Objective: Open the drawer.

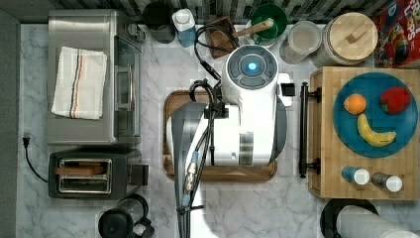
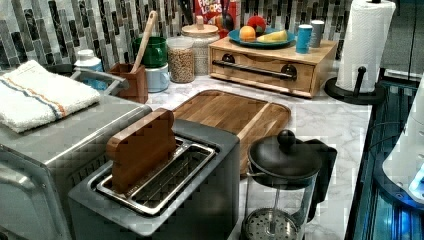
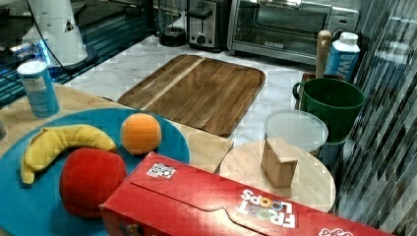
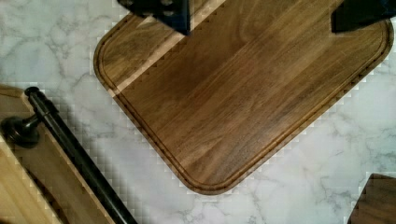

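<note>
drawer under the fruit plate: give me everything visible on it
The drawer is a wide, shallow light-wood front set in a butcher-block box on the marble counter, at the top view's right. A long black bar handle runs across its front on two round posts. It looks shut, front flush with the box. Nothing touches the handle. A blue plate of fruit and two shakers sit on the box top above it.

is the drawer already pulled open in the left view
No, the drawer front sits flush with the butcher-block box, its black bar handle untouched.
</note>
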